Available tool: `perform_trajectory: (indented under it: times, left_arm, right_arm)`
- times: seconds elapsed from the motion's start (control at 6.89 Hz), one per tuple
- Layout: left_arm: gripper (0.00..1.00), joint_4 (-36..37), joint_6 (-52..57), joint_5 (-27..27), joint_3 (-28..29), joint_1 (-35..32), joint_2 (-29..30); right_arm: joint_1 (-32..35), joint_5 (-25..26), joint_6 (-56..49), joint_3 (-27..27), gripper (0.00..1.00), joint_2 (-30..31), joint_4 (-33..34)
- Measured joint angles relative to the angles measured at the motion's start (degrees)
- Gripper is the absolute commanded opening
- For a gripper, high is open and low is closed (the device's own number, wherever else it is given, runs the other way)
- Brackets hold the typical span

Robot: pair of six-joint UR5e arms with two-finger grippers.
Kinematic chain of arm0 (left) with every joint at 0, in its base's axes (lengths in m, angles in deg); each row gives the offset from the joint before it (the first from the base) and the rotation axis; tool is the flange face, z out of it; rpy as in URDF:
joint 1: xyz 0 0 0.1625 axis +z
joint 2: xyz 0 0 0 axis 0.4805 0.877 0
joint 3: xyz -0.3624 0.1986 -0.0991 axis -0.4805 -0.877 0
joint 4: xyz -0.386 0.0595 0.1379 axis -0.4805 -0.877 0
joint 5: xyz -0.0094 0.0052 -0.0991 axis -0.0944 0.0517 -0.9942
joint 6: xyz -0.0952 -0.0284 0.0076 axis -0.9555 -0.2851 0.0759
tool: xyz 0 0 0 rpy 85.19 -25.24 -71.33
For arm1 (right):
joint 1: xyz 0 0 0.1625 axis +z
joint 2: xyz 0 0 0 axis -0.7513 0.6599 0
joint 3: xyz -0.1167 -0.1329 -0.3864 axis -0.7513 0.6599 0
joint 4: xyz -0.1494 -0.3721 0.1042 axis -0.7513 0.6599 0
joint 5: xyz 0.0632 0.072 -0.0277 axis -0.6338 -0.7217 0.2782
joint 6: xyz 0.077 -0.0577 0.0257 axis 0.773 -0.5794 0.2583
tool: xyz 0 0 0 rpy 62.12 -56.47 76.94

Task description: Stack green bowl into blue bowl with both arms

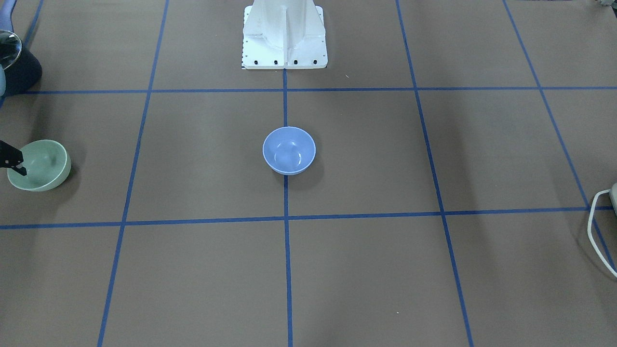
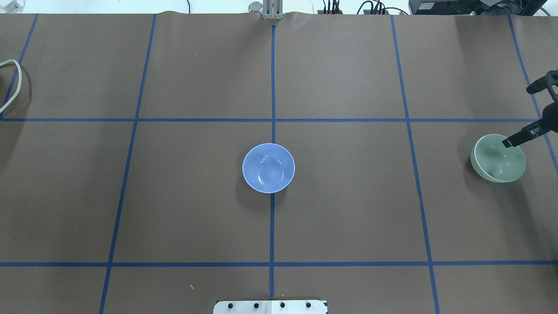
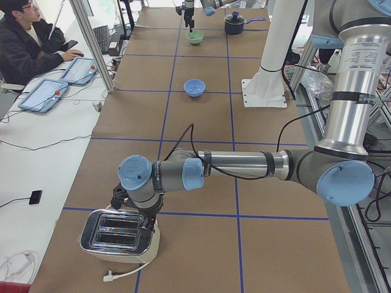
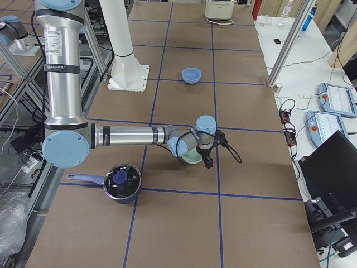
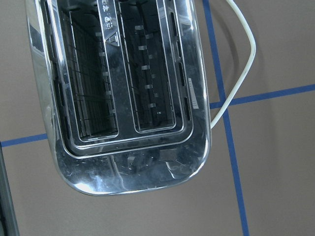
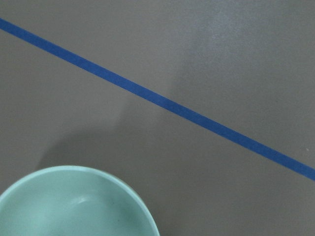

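**Right arm at the green bowl, left arm waiting far off**

The brown desk (image 2: 196, 209), ruled into squares by blue tape, carries everything. The left arm (image 3: 244, 165) stretches low toward the robot's left end, its wrist hanging over a chrome toaster (image 3: 119, 232). I judge that a waiting pose, well apart from both bowls. The left fingers (image 3: 149, 217) show only from the side camera, and they are wide open.

The right arm (image 4: 128, 135) reaches out level toward the opposite end, passing near a dark lidded pot (image 4: 121, 181).

The blue bowl (image 2: 268, 168) sits upright and empty on the centre tape line, in front of the white pedestal (image 1: 284, 33). It is apart from both arms and open to receive the other bowl. The green bowl (image 2: 499, 159) is well apart from it, at the robot's right end beneath the right wrist.

One of the right fingers (image 2: 518, 137) dips inside its rim on the outer side, which suggests a pinch on the wall. The fingers are not yet closed on the bowl. The bowl rests on the desk.

The stacking is not yet done.
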Motion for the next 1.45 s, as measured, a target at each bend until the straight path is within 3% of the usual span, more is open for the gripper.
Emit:
perform_trajectory:
  times: [0.15, 0.87, 1.16, 1.45]
  left_arm:
    - [0.99, -0.03, -0.02, -0.22, -0.01, 0.0, -0.28]
    - [0.99, -0.04, -0.03, -0.34, 0.12, 0.01, -0.58]
    - [0.99, -0.04, -0.06, -0.4, 0.04, 0.01, -0.88]
    - [0.99, -0.06, -0.08, -0.42, -0.02, 0.03, -1.06]
  right_arm:
    - [-0.77, 0.69, 0.38, 0.46, 0.0, -0.04, -0.28]
    - [-1.32, -0.25, 0.36, 0.44, 0.0, 0.55, -0.43]
    - [1.11, -6.09, 2.13, -0.04, 0.0, -1.0, 0.03]
    - [3.17, -12.59, 13.1, -0.97, 0.0, -5.82, 0.17]
